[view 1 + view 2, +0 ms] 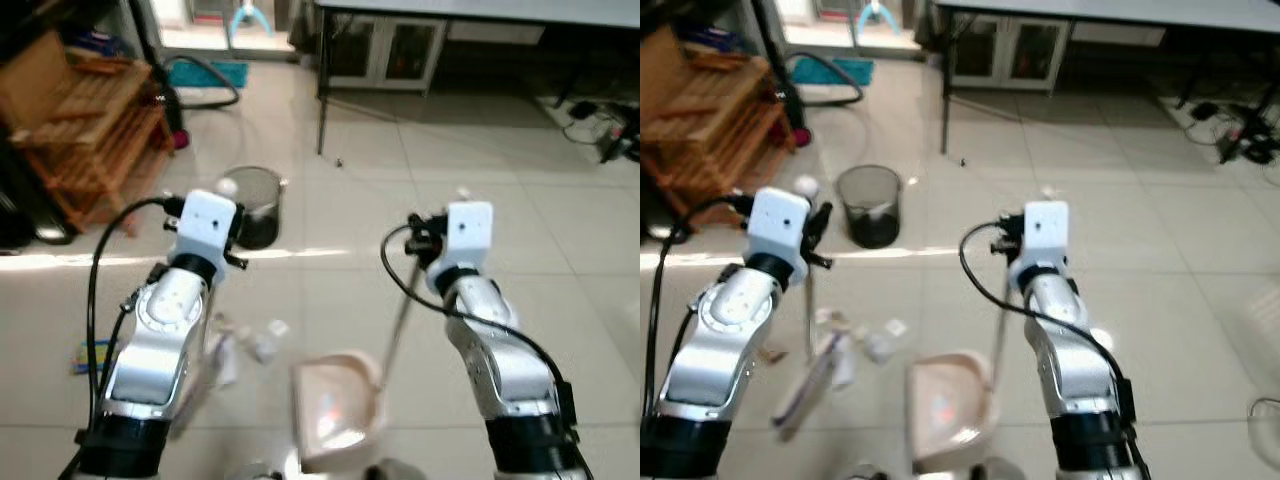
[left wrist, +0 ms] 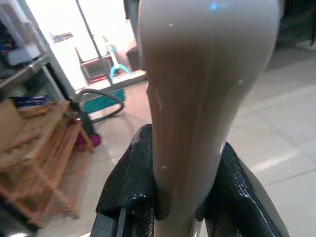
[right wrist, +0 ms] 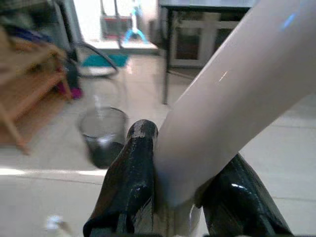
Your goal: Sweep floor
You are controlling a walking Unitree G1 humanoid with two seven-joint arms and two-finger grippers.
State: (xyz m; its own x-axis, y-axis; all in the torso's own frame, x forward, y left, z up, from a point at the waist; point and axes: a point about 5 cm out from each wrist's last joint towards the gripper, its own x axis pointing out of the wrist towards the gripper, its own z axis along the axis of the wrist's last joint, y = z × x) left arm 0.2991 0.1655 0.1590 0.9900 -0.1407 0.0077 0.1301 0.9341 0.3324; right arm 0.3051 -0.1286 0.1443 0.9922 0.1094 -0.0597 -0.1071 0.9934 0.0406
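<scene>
Gripping a pale broom handle [image 2: 197,98] between both black fingers, the left gripper [image 2: 182,197] holds it over the tiled floor [image 1: 560,250]; the broom head [image 1: 815,375] rests among scraps of litter [image 1: 875,340]. Just right of these lies the beige dustpan [image 1: 340,405]. Its long handle [image 3: 237,94] rises to the right gripper [image 3: 182,192], clamped around it. A dark bin [image 1: 870,205] stands beyond.

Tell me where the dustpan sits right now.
In the head views the dustpan rests on the floor low between the two arms, its handle held by the right gripper, scraps of litter just to its left.
</scene>
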